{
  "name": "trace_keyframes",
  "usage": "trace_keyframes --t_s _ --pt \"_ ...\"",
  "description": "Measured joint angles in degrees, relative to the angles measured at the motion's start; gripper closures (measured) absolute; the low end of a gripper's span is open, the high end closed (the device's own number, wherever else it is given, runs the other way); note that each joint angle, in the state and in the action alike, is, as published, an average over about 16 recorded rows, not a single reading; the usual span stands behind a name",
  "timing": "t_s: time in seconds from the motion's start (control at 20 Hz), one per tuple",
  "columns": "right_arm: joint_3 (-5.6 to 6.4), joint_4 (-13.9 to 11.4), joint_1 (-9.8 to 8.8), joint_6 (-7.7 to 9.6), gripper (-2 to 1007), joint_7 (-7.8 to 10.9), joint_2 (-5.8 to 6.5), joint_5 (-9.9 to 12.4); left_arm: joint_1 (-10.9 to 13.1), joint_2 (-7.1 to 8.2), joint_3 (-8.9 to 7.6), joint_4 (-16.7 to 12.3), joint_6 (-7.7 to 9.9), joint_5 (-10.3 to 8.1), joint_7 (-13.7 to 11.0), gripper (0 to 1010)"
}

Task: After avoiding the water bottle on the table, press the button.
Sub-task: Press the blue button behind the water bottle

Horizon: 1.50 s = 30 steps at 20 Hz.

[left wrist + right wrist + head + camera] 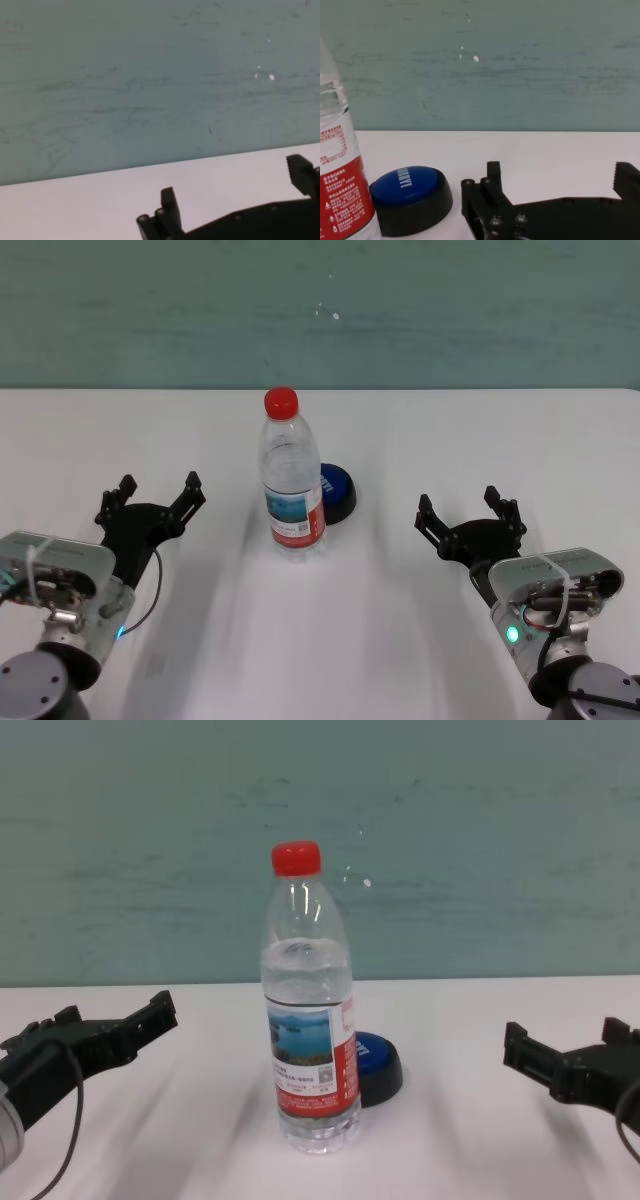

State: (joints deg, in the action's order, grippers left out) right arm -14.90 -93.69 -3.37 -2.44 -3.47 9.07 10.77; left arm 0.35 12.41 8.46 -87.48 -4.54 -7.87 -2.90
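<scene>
Nearest us: left gripper (155,495), over the near left of the table (520,430), fingers spread apart, holding nothing. Right gripper (468,510), over the near right, fingers likewise apart and empty. Between them, at mid-table, we list one water bottle (292,475), upright, red cap on. Just behind it to the right sits the button (337,492), blue top up, partly hidden by the bottle; we cannot tell whether they touch.

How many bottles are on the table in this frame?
1. The water bottle stands upright near the middle of the table, directly in front of the button and partly hiding it from the head view. Nothing suggests another is hidden.
</scene>
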Motion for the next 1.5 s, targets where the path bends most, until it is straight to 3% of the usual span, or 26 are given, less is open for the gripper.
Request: trace_keyframes --t_s 0.6,1.5 --pt "0.0 0.0 0.0 0.0 1 0.0 0.0 0.0 0.94 -0.13 -0.64 -1.0 0.05 0.14 -0.75 0" --pt "0.0 0.0 0.0 0.0 1 0.0 0.0 0.0 5.17 -0.6 -3.99 -4.96 -0.65 1.13 -4.75 0"
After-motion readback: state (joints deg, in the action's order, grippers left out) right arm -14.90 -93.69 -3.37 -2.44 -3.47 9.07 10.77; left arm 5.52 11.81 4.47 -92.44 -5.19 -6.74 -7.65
